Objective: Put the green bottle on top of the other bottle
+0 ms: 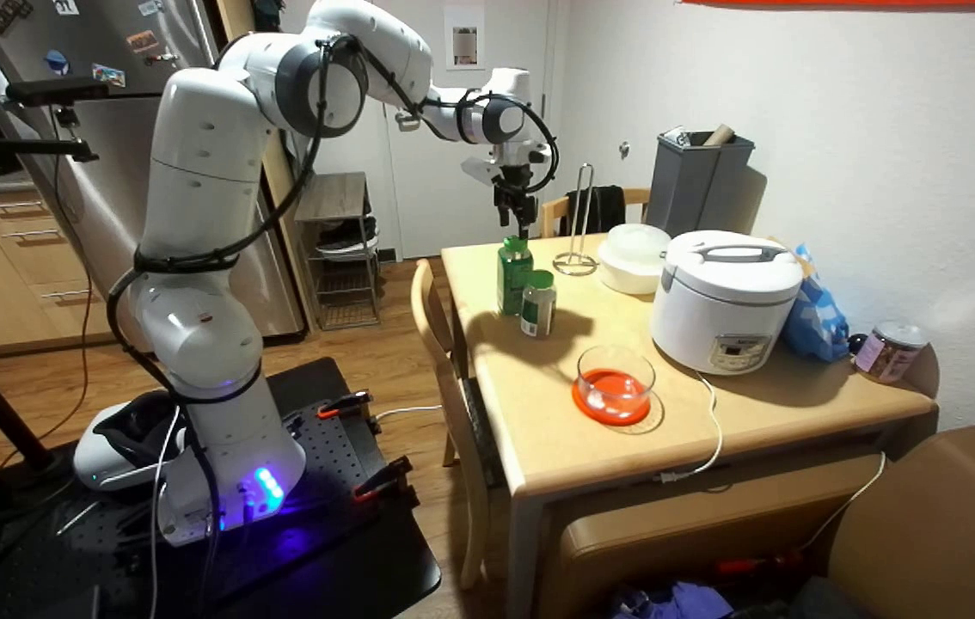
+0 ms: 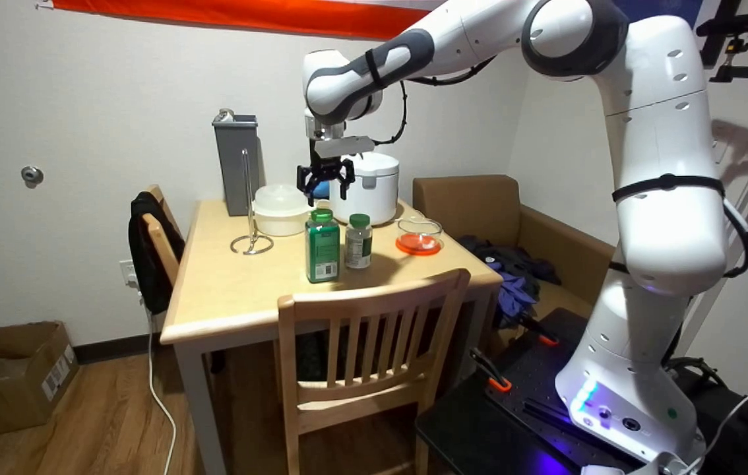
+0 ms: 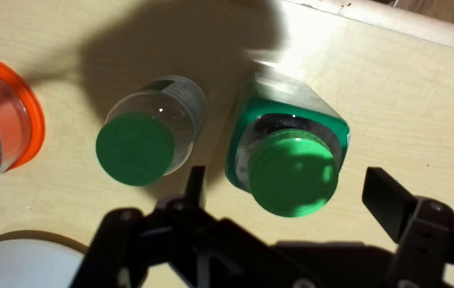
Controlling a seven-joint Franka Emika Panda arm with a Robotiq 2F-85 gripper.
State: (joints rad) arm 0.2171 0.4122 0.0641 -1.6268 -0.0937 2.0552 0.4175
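The green bottle stands upright on the table in both exterior views, a squarish green body with a bright green cap. The other bottle stands upright close beside it, clear and whitish with a darker green cap; it also shows in an exterior view. My gripper is open and empty, pointing down just above the green bottle. In the wrist view, the green bottle's cap lies between the open fingers, touching neither. The other bottle's cap lies outside the left-hand finger.
A glass bowl on a red lid, a white rice cooker, a white container and a metal stand share the table. A wooden chair stands at the table's edge.
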